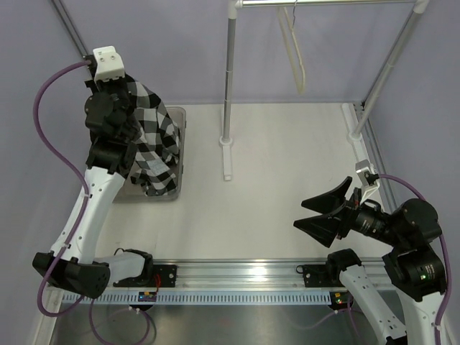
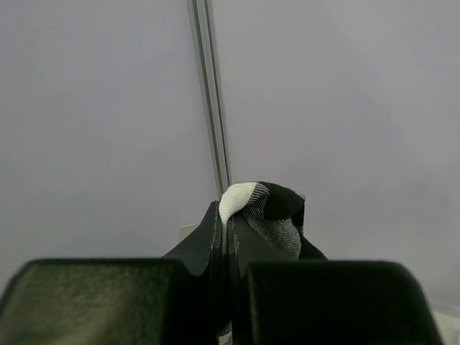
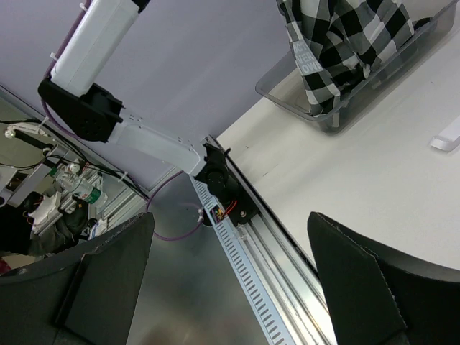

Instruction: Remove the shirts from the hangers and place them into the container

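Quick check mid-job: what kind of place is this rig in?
Probably a lab robot test cell, not a home or shop: plain walls box in a white table, an aluminium mounting rail runs along its near edge, and a garment rack with one empty hanger stands as a prop.

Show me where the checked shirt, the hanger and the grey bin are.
checked shirt (image 1: 154,133), top view, on its draped middle.
hanger (image 1: 298,80), top view, near its lower end.
grey bin (image 1: 180,118), top view, on its right rim.
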`<move>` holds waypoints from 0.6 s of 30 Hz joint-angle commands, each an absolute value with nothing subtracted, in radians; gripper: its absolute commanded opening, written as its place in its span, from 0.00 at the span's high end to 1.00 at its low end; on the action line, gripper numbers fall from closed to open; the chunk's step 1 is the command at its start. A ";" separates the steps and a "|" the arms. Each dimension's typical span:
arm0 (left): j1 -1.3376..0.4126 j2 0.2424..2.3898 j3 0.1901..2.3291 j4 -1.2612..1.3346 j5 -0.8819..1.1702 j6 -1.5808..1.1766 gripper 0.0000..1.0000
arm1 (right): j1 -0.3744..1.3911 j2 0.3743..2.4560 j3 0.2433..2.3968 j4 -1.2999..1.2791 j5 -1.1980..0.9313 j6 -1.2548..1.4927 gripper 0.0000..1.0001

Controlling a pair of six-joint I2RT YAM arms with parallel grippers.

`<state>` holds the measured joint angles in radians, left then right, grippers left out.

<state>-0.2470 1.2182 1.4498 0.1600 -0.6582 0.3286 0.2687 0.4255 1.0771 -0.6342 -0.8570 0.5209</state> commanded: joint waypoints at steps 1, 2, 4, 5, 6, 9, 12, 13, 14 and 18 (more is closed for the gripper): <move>-0.268 1.189 1.391 0.282 -0.663 0.448 1.00 | 0.275 0.420 1.094 -0.637 -0.884 0.532 0.02; -0.271 1.186 1.373 0.294 -0.655 0.472 1.00 | 0.275 0.420 1.092 -0.634 -0.885 0.534 0.02; -0.288 1.193 1.329 0.330 -0.672 0.501 1.00 | 0.275 0.414 1.083 -0.629 -0.885 0.538 0.02; -0.299 1.196 1.315 0.345 -0.673 0.556 1.00 | 0.276 0.413 1.081 -0.629 -0.885 0.538 0.02; -0.311 1.210 1.296 0.372 -0.692 0.593 1.00 | 0.275 0.410 1.078 -0.630 -0.885 0.538 0.02; -0.342 1.245 1.249 0.451 -0.748 0.666 1.00 | 0.275 0.403 1.081 -0.634 -0.881 0.538 0.02; -0.348 1.239 1.203 0.469 -0.752 0.678 1.00 | 0.275 0.408 1.089 -0.641 -0.887 0.535 0.02; -0.357 1.236 1.177 0.504 -0.761 0.693 1.00 | 0.276 0.408 1.092 -0.641 -0.887 0.535 0.02; -0.363 1.232 1.160 0.511 -0.764 0.721 1.00 | 0.275 0.410 1.091 -0.638 -0.887 0.535 0.02; -0.382 1.219 1.080 0.560 -0.756 0.767 1.00 | 0.275 0.400 1.078 -0.629 -0.891 0.540 0.02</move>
<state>-0.3676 1.2457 1.1175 0.4274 -0.7269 0.6975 0.2687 0.4103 1.0767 -0.6338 -0.8581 0.5213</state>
